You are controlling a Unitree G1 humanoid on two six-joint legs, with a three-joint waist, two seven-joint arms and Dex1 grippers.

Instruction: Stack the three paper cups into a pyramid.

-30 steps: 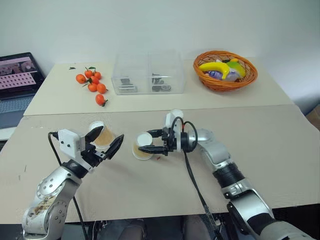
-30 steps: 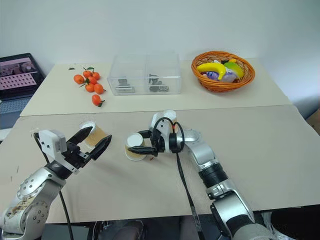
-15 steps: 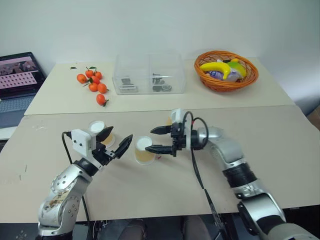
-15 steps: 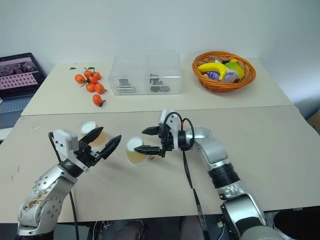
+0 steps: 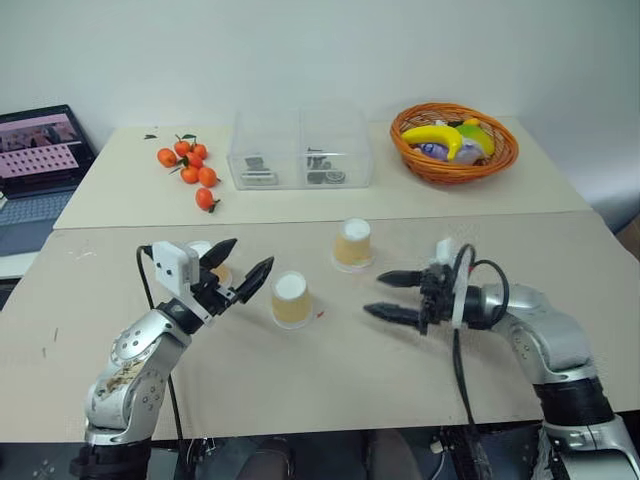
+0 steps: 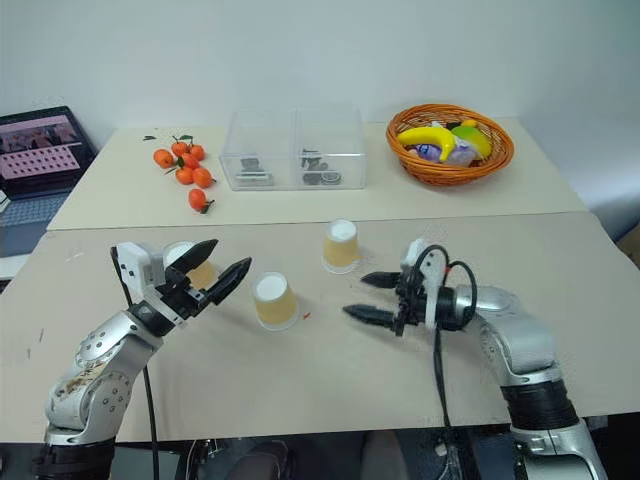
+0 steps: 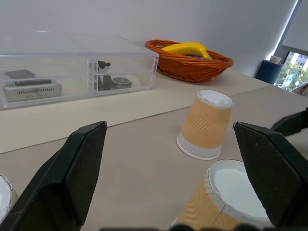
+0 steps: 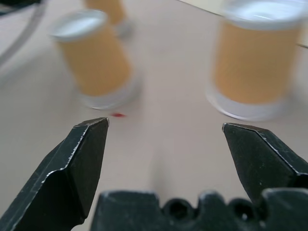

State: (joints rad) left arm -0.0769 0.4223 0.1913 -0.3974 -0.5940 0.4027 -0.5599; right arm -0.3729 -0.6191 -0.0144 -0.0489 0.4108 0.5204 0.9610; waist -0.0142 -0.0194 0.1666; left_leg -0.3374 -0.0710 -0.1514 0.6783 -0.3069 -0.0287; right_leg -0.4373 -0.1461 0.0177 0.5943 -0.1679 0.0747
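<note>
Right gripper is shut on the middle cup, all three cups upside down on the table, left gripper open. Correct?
Not quite. The right gripper is open and empty, apart from the middle cup, as the left eye view shows. The rest holds: the cups stand upside down on the table, including the far cup and the cup by the left gripper, and the left gripper is open.

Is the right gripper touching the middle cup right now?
Apart. In the left eye view the right gripper hangs open with bare table between it and the middle cup.
</note>
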